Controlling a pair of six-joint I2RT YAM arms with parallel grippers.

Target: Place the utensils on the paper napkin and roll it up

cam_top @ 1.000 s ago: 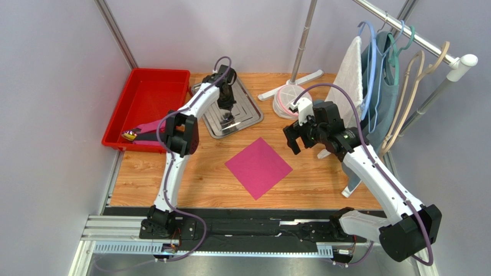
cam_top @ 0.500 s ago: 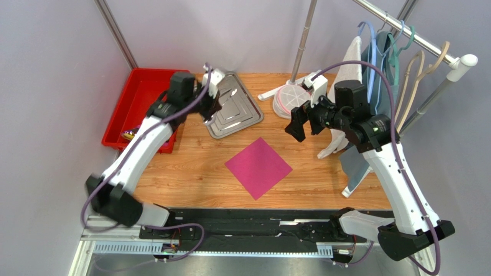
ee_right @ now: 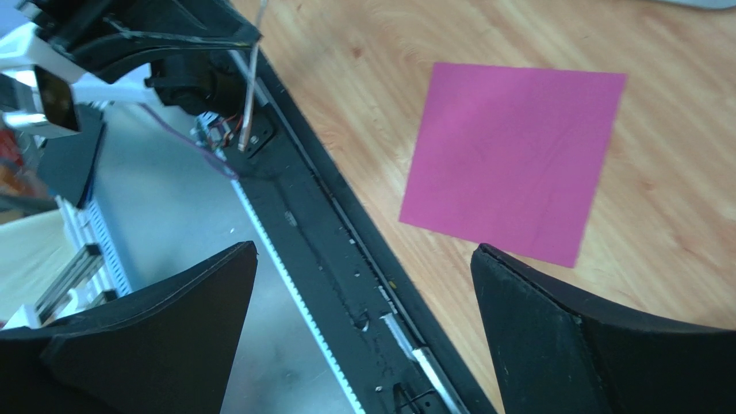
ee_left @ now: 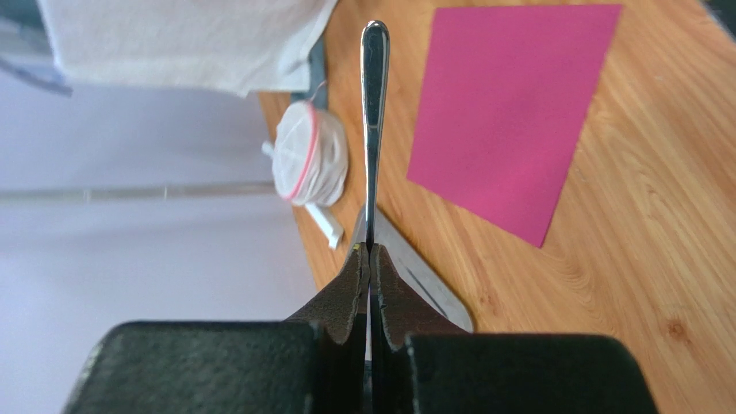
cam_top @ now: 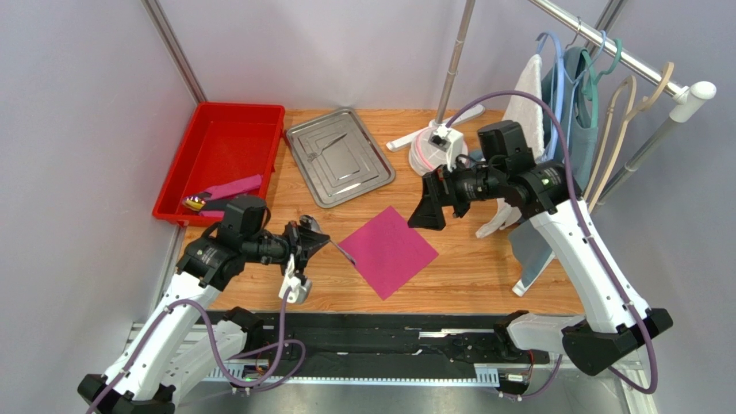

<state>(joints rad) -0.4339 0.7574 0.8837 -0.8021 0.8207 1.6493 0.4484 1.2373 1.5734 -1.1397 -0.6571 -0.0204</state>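
Two arms reach over a wooden table (cam_top: 484,267), seen from above. The left gripper (cam_top: 315,244) is pinched tight on one utensil (cam_top: 342,254), a slim silver handle that sticks straight out from the fingertips. Its free end lies near the 9 o'clock corner of the paper napkin (cam_top: 388,251). The napkin is a magenta square lying flat and unrolled near the table's centre, turned corner-up like a diamond. The right gripper (cam_top: 429,203) hovers at 1 o'clock of the napkin with its jaws spread wide, holding nothing. A steel tray (cam_top: 380,177) sits at 11 o'clock of the napkin and carries other slim silver pieces (cam_top: 333,142). A red bin (cam_top: 226,147) stands at 10 o'clock, at the table's left edge.
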